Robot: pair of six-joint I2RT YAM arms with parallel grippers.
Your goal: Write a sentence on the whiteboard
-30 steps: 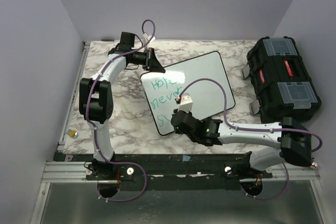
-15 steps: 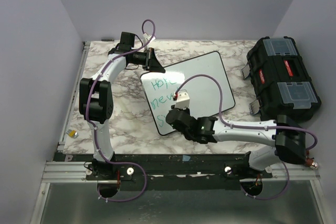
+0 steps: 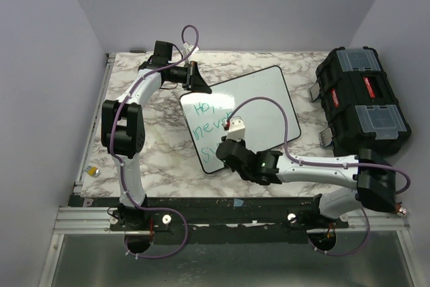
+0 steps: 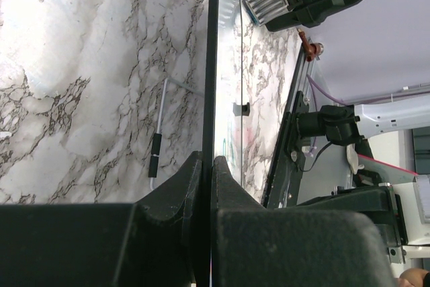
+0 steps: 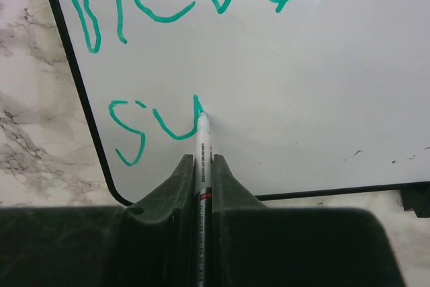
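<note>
1. Marble-patterned tabletop (image 3: pixel 154 139), white with grey veining. Plain lavender walls (image 3: pixel 235 5) close it in on the left, far and right sides. A metal rail (image 3: pixel 87 218) runs along the near edge.
2. The whiteboard (image 3: pixel 269 99) sits mid-table, skewed to the table edges. Its far-left corner is under the left arm.
3. The sentence (image 3: pixel 205 126) runs in green-teal stacked lines down the board's left part. In the right wrist view "neve" and, below it, "su" are legible.
4. The left gripper (image 4: pixel 207 160) has its fingers pressed together on the whiteboard's thin black edge, seen edge-on between them.
5. The right gripper (image 5: pixel 203 159) pinches a marker (image 5: pixel 201 140). The tip touches the board just right of "su", near the near-left corner.
6. A black toolbox (image 3: pixel 363 102) with clear lid compartments stands at the right side, apart from the board.
7. A small object (image 3: pixel 95 171) lies at the table's left edge, too small to identify.
</note>
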